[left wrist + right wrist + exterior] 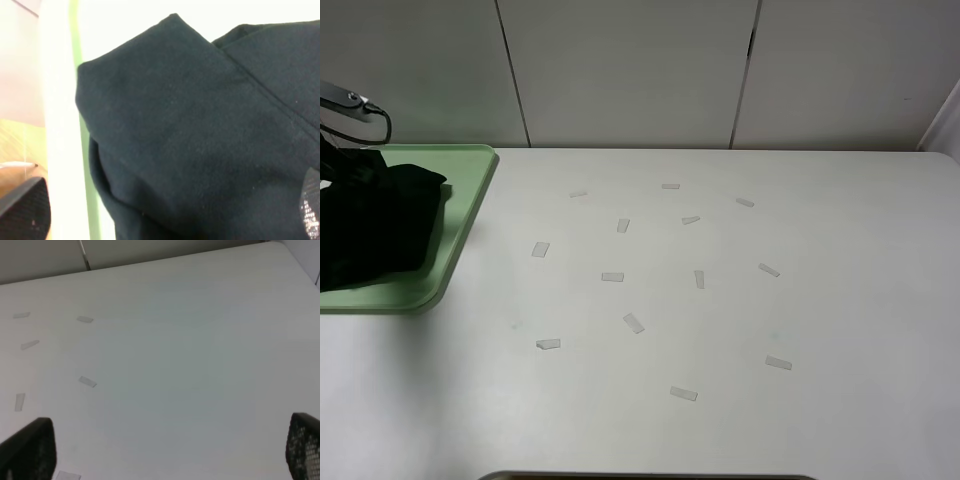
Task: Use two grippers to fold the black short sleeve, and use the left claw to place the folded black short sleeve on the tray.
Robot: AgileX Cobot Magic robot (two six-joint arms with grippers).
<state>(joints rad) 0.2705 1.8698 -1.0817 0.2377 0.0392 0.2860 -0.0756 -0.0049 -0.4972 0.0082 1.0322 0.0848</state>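
Note:
The black short sleeve (375,228) lies folded in a bundle on the pale green tray (470,195) at the far left of the table. A part of the left arm (345,100) shows above it at the picture's edge; its claw cannot be told apart from the black fabric there. In the left wrist view the shirt (200,130) fills the picture over the tray's rim (76,35). The left gripper (167,215) is open, its fingers (22,212) wide apart well above the cloth. The right gripper (167,455) is open and empty over bare table, out of the exterior view.
Several small pale tape strips (634,322) are stuck across the middle of the white table (840,300); some show in the right wrist view (87,382). White wall panels stand behind the table. A dark edge (650,477) sits at the table's front.

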